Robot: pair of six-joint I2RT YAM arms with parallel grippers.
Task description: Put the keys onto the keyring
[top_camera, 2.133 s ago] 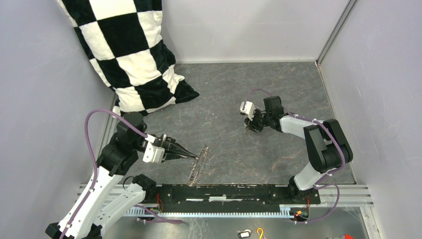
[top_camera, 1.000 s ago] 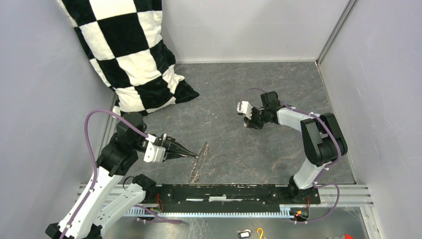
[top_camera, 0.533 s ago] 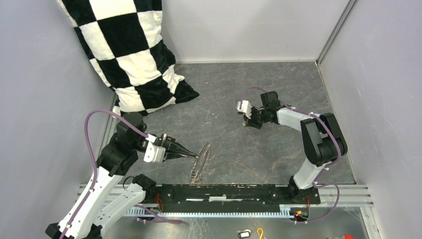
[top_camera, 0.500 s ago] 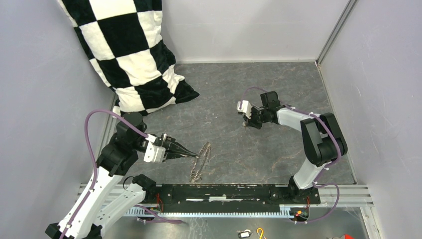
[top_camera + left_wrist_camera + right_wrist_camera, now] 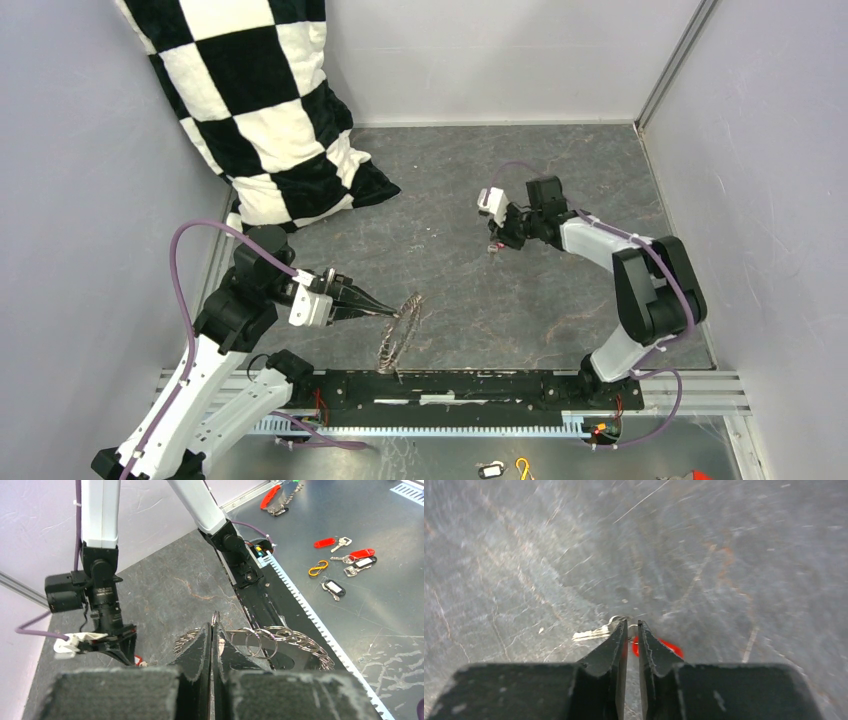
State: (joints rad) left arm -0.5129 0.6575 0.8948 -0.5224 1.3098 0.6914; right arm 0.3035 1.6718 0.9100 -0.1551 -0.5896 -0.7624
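**A:** What's the room like?

**B:** Pale lilac walls (image 5: 500, 50) on three sides. The table (image 5: 560, 170) is dark grey, veined like stone. A black-and-white checked pillow (image 5: 260, 110) leans in the far left corner.

**A:** And the keyring?

**B:** The keyring (image 5: 400, 335) hangs in the air, well above the table. The left end effector (image 5: 388, 314) pinches its rim, fingers pressed flat together.

**A:** The key?

**B:** The red-headed key (image 5: 591, 634) is right of the table's middle, at the tips of the right end effector (image 5: 632, 626). Only a thin slit shows between those fingers (that wrist view is smeared), so I cannot tell whether they pinch it.

**A:** Anything else?

**B:** A yellow hook (image 5: 318, 568) and some tags (image 5: 325, 542) lie on the steel ledge (image 5: 390, 605) beyond the rail.
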